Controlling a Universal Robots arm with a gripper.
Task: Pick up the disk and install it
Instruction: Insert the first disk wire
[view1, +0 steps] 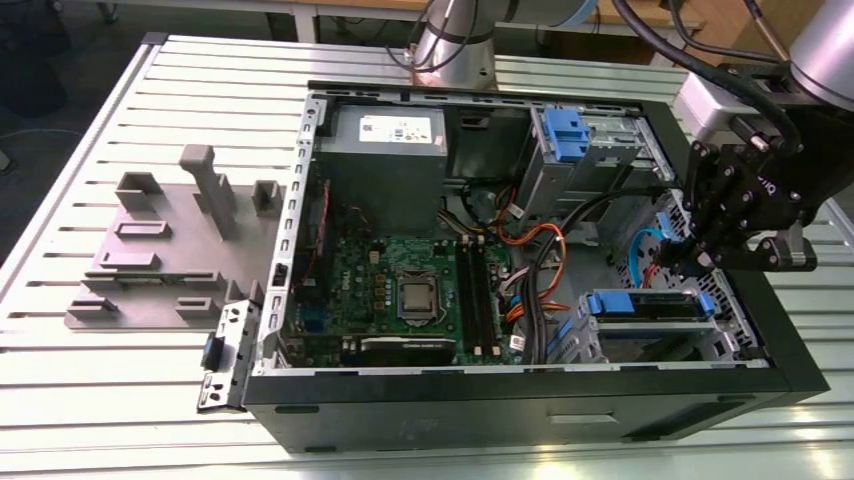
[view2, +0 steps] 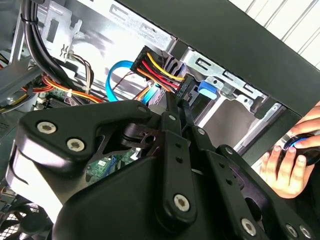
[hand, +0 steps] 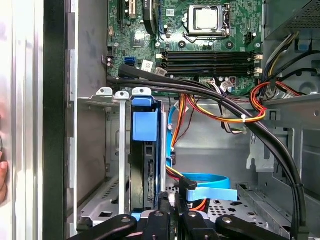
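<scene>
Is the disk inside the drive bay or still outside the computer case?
Inside: the disk sits on edge between the grey bay rails, its blue tab facing out.

disk (hand: 145, 150) in drive cage (hand: 105, 150), inside case (view1: 534, 400)

Workbench and surroundings, exterior view.
A bench (view1: 120, 400) of pale, ribbed metal slats fills the scene, evenly lit from above. Beyond its far edge lie dark floor (view1: 40, 70) and the light frame of another table (view1: 300, 12); a wooden surface (view1: 714, 30) shows at the far corner.
</scene>
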